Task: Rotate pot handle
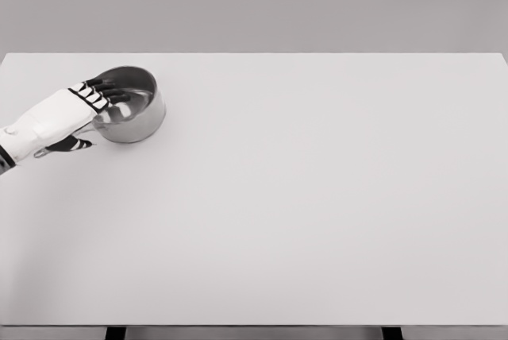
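Reaching in from the picture's left edge, the robot's left hand (67, 117) lies over the near-left rim of the steel pot (131, 106), dark fingers (107, 90) draped inside the bowl and thumb below, apparently around the handle, though the grip is partly hidden. The pot sits at the white table's (317, 213) far left, well away from its centre. Its handle can be seen only in part; it runs back under the palm, toward the wrist. The right arm is out of view.
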